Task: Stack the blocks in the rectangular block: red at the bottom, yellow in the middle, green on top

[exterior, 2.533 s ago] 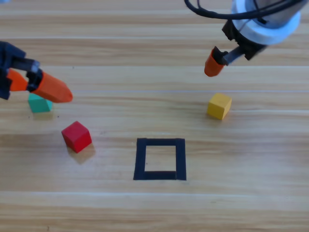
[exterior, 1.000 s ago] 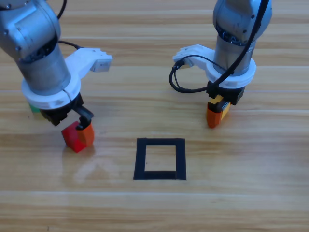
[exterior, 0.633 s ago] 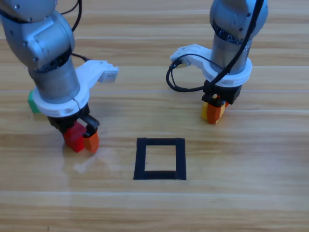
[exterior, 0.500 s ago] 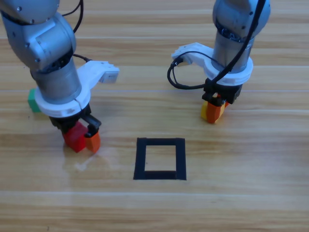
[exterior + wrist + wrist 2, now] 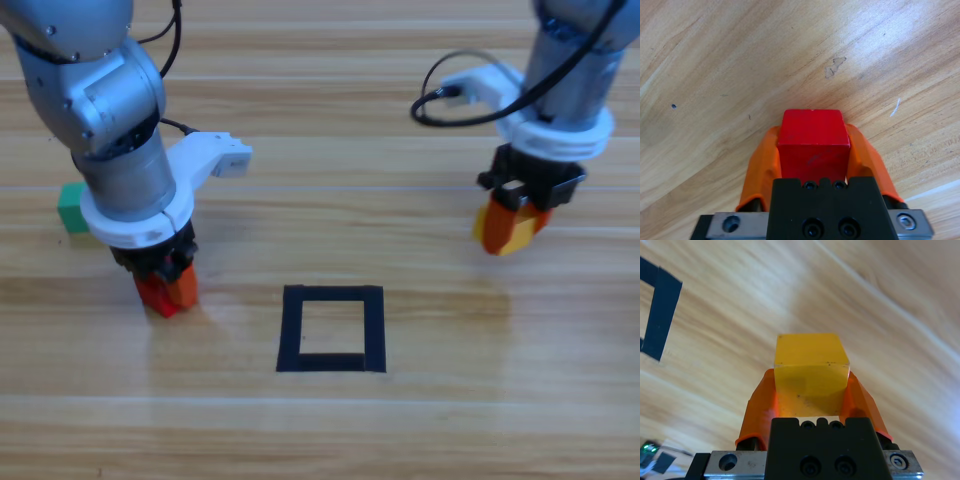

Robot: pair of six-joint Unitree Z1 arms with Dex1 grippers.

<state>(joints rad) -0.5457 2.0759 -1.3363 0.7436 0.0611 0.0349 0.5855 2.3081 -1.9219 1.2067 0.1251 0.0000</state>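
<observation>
My left gripper (image 5: pixel 167 290) is shut on the red cube (image 5: pixel 155 293), low at the table left of the black tape rectangle (image 5: pixel 331 328). In the left wrist view the red cube (image 5: pixel 813 145) sits squeezed between both orange jaws. My right gripper (image 5: pixel 510 228) is shut on the yellow cube (image 5: pixel 516 232), held to the upper right of the rectangle. The right wrist view shows the yellow cube (image 5: pixel 811 370) between the jaws, with a corner of the tape rectangle (image 5: pixel 657 307) at the left. The green cube (image 5: pixel 72 207) rests on the table at the far left, partly behind the left arm.
Bare wood shows inside the rectangle and around it. A black cable (image 5: pixel 455 100) loops off the right arm above the table.
The left gripper has closed onto the red cube. The right gripper, holding the yellow cube, has moved to the right and away from its earlier spot.
</observation>
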